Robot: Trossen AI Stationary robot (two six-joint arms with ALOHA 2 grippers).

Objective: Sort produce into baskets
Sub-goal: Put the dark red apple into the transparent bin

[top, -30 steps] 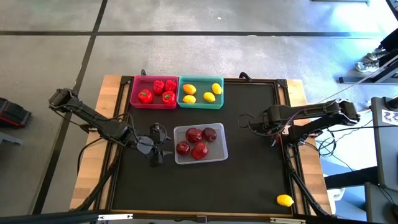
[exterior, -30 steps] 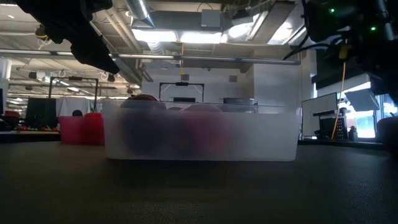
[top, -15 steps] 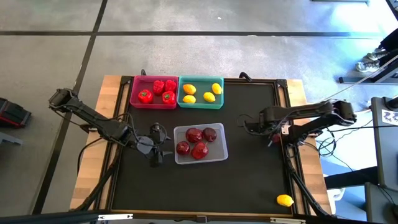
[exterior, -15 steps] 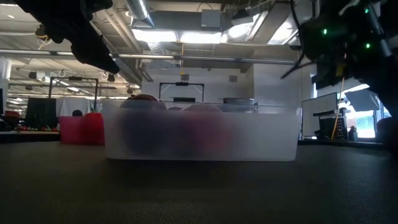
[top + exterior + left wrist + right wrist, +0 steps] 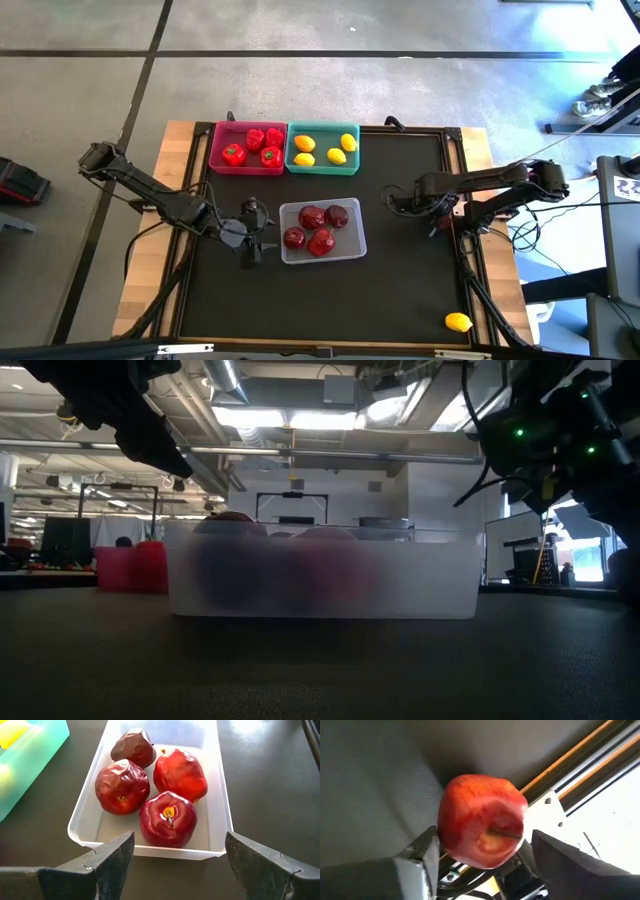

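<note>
A: High view. Pink basket (image 5: 249, 148) holds 4 peppers (image 5: 255, 139), teal basket (image 5: 322, 149) beside it holds 4 lemons (image 5: 305, 144), clear basket (image 5: 322, 231) mid-tabletop holds 4 apples (image 5: 312, 217). Sorted by kind, so each tray looks like 1 class. 1 stray lemon (image 5: 458, 322) sits at the tabletop's near right corner, well apart from everything.

B: Arms?

A: Left hand (image 5: 250, 232) hovers just beside the clear basket's left edge. Right hand (image 5: 397, 203) is stretched out right of that basket, arm nearly level.

B: Low view?

A: Clear basket (image 5: 322, 573) fills the middle, red shapes blurred through its wall; pink one (image 5: 131, 568) behind on the left. Both arms up high, nothing touching the tabletop (image 5: 320, 665).

B: Left wrist?

A: Fingers (image 5: 116, 856) spread wide, nothing between them, aimed at the 4 apples (image 5: 168, 818) in the tray. My read: parked.

B: Right wrist?

A: A 5th apple (image 5: 482, 821) sits between the fingers (image 5: 422, 852), stem toward the camera, tabletop edge rail behind. Looks pinched by both sides, probably to carry it to the clear basket.
</note>
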